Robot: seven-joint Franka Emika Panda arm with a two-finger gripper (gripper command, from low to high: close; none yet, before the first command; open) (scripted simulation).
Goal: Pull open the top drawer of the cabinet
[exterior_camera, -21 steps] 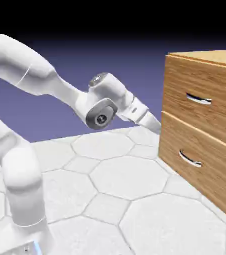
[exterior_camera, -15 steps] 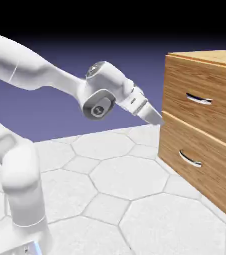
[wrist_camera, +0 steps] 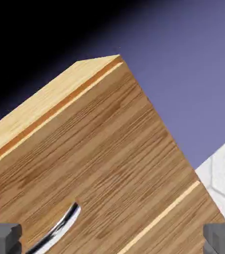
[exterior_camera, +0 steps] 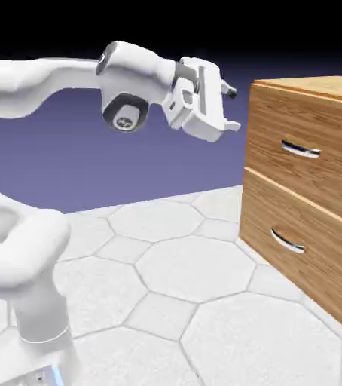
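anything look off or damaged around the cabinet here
Nothing stands out. The cabinet shows no visible damage, both the top drawer and the lower drawer look shut, and their handles seem intact. The hand view only looks tilted because the jaws are rolled.

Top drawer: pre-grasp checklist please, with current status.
1. End effector open: ok, fingertips wide apart.
2. Nothing held between the fingertips: ok.
3. Top drawer still to be opened, front flush with the cabinet: ok.
4. Top handle centred between the fingertips: not ok, off toward the hand view's left fingertip.
5. Fingertips lined up to straddle the handle: not ok, handle runs diagonally in the hand view.
6. Drawer unlocked: cannot tell.
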